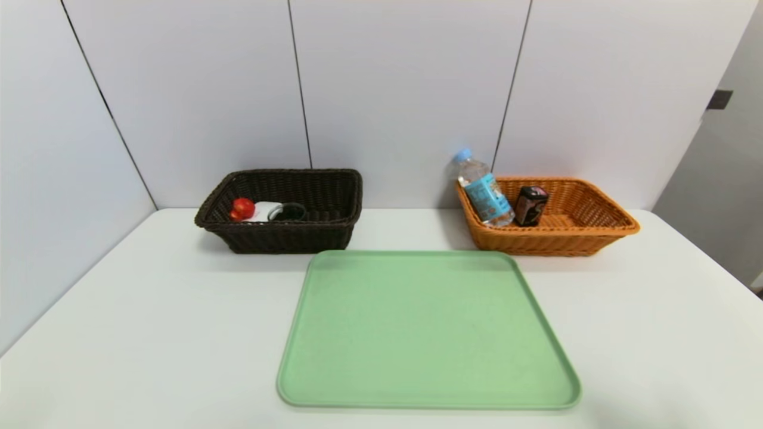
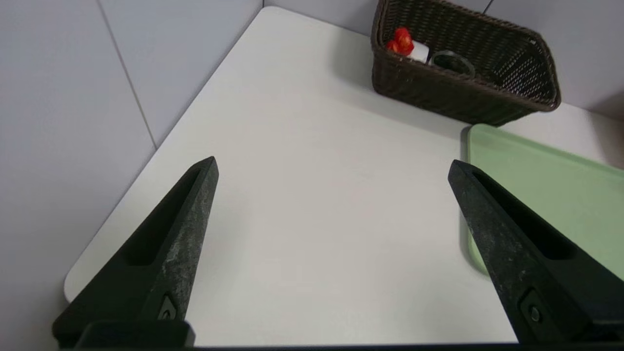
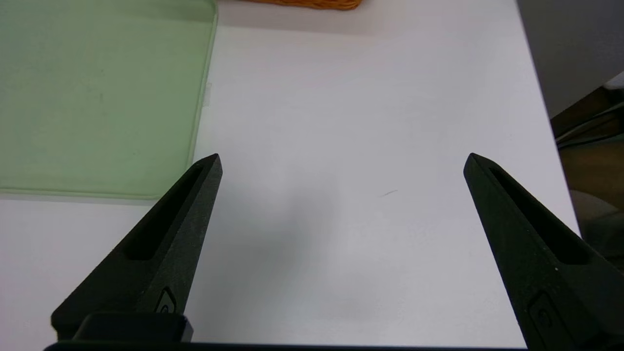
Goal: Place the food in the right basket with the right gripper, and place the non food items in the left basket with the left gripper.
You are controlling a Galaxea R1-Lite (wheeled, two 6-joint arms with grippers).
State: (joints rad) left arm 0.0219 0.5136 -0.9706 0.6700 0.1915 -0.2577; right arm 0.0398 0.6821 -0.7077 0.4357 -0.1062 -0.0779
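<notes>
Jaws spread wide apart with nothing between them: so stand both the black left gripper and the black right gripper, each over the white tabletop, the left one on the left side of the green tray, the right one near the tray's near right corner. At the back left of the table sits the dark brown, nearly black woven wicker basket, rectangular with a flared rim. Inside it, towards its left end, are a small red rubber duck, a flat white case beside it, and next to that a small clear bowl with a black rim. At the back right sits the orange woven wicker basket, also rectangular and flared. A clear plastic bottle with a light-blue cap and label leans in its left end, tilted, the cap rising above the rim, and a small black box with pink-red print stands slightly tilted just beside it. Between and in front of the two baskets, a light green rectangular tray with rounded corners lies flat, its surface bare.
</notes>
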